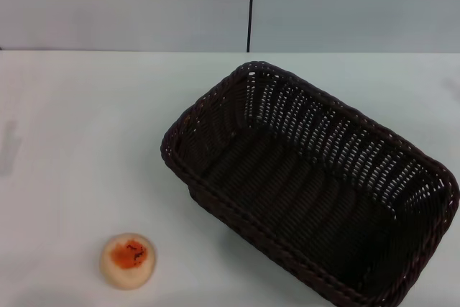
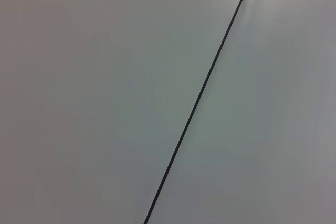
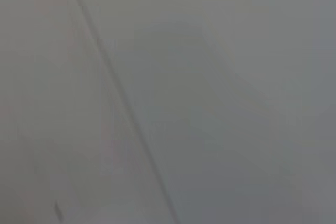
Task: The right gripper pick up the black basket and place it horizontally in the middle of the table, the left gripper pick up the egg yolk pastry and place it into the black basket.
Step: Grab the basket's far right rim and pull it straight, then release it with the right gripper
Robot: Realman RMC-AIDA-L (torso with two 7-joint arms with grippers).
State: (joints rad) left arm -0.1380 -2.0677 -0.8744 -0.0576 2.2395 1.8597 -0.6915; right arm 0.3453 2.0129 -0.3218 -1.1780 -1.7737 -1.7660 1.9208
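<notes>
Head view shows neither of my grippers; black basket [image 1: 309,185] sits skewed at right of the table [image 1: 79,141], light, stiff, best pinched at its rim; egg yolk pastry [image 1: 128,260] lower left, soft, crumbly

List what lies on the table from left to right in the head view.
egg yolk pastry → black basket, both resting on the white table; neither gripper is in view.

No part of either arm or its casing shows in any view
</notes>
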